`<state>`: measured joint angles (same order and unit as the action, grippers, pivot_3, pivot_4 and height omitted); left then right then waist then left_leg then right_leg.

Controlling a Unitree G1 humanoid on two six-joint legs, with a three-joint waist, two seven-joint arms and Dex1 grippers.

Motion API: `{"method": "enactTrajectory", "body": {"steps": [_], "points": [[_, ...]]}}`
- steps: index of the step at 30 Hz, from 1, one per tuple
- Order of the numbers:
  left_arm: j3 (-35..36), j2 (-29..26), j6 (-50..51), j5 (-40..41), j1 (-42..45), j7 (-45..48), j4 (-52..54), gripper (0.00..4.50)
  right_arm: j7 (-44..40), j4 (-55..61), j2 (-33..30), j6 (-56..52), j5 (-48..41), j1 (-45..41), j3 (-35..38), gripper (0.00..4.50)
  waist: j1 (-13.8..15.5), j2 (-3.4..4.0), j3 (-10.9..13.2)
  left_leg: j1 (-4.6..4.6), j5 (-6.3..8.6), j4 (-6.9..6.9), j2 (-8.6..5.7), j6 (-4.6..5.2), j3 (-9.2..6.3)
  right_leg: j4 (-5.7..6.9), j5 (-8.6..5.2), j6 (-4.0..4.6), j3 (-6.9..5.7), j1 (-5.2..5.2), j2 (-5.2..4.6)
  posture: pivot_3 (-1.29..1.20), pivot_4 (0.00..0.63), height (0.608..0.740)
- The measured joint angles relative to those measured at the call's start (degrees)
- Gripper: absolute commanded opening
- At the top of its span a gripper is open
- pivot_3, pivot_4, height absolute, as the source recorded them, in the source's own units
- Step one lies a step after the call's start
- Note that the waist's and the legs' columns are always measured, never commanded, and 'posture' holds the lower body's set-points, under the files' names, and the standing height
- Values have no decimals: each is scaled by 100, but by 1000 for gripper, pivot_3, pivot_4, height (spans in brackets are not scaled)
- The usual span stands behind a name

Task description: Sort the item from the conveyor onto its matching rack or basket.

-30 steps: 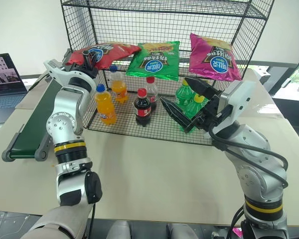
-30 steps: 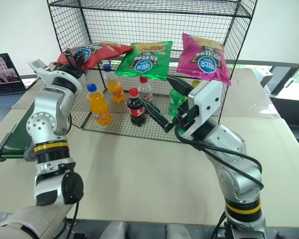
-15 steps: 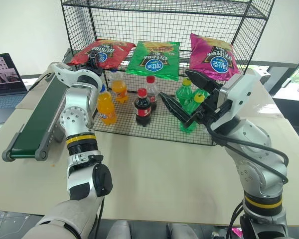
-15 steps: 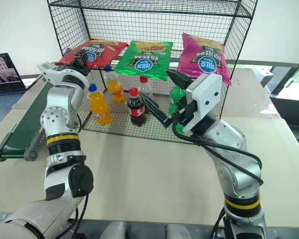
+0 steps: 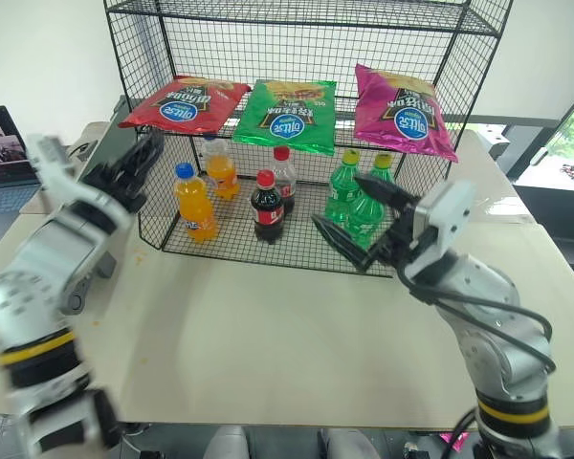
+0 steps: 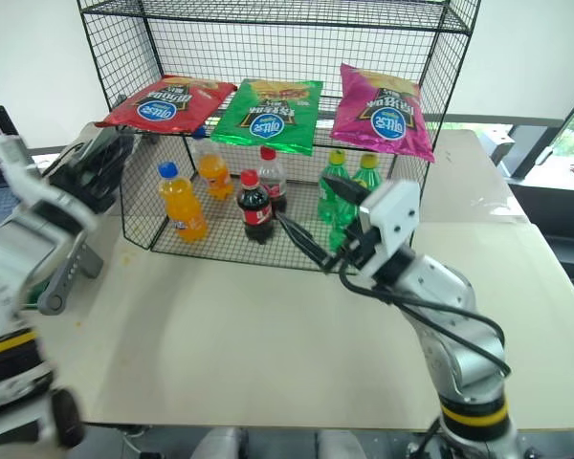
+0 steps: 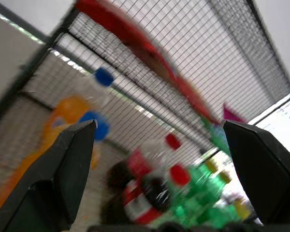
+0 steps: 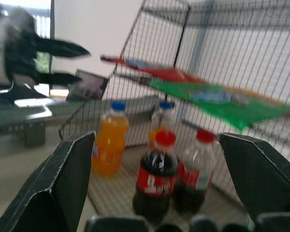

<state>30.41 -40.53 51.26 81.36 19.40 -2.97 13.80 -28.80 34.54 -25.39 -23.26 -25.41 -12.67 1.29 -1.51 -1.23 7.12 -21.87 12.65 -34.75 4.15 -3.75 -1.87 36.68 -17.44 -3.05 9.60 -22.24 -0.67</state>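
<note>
The item, a red chip bag (image 5: 182, 103), lies flat on the left end of the middle tier of the rack (image 5: 306, 38), free of both grippers. My left gripper (image 5: 142, 164) hovers open just outside the rack's left side, below and left of the bag; the right wrist view shows it (image 8: 58, 63) with its fingers spread. In front of the rack's bottom tier my right gripper (image 5: 364, 215) stands open and empty, pointing at the bottles. My left arm hides most of the conveyor (image 6: 59, 285), leaving only its grey end frame and part of its green belt in sight.
A green bag (image 5: 289, 115) and a magenta bag (image 5: 402, 110) lie beside the red one. Orange soda (image 5: 193, 203), cola (image 5: 266, 206) and green bottles (image 5: 344, 196) stand on the bottom tier. A laptop (image 5: 2, 148) sits far left. The beige table (image 5: 268, 325) lies in front.
My left gripper opened, let go of the red bag on the shelf and drew back leftward and down. My right gripper sank a little.
</note>
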Motion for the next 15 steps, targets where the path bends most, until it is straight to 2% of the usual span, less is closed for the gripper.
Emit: {"method": "enactTrajectory", "body": {"steps": [2, 4, 8, 12, 15], "points": [[-256, -208, -48, -628, -635, 494, 356, 4445, 40, -31, -1, 2, 58, 331, 35, 4500, 50, 1, 3, 2, -4, 0, -4, -8, 0, 1, -1, 1, 0, 0, -3, 0, 150, 740], [-536, -224, -147, -1137, -918, 756, 526, 4445, 109, -76, 15, 2, 120, 486, 67, 4500, 76, -4, 8, 2, -10, 0, -4, -16, 0, 1, -3, -1, 0, -4, -3, 0, 150, 740], [-1496, 136, -950, -2804, -1084, 751, 832, 4445, 462, -404, 291, 256, 557, 1069, 60, 4500, 83, -14, 8, -5, -13, 1, -8, -12, -1, -13, -6, -7, 5, 1, -4, 0, 150, 740], [-2654, 483, -2178, -4699, -1159, 1022, 449, 4445, 903, -829, 665, 545, 1041, 1306, 52, 4500, 42, -10, 7, -9, -8, 7, -10, -3, -1, -13, 1, 5, 8, -6, -4, 0, 150, 740], [-3081, 773, -2892, -5464, -1150, 1381, -130, 4445, 1103, -1098, 812, 800, 1337, 1327, 25, 4500, 33, -7, 4, -9, -4, 8, -10, 6, -1, -14, 1, 6, 8, -4, -4, 0, 150, 740]]}}
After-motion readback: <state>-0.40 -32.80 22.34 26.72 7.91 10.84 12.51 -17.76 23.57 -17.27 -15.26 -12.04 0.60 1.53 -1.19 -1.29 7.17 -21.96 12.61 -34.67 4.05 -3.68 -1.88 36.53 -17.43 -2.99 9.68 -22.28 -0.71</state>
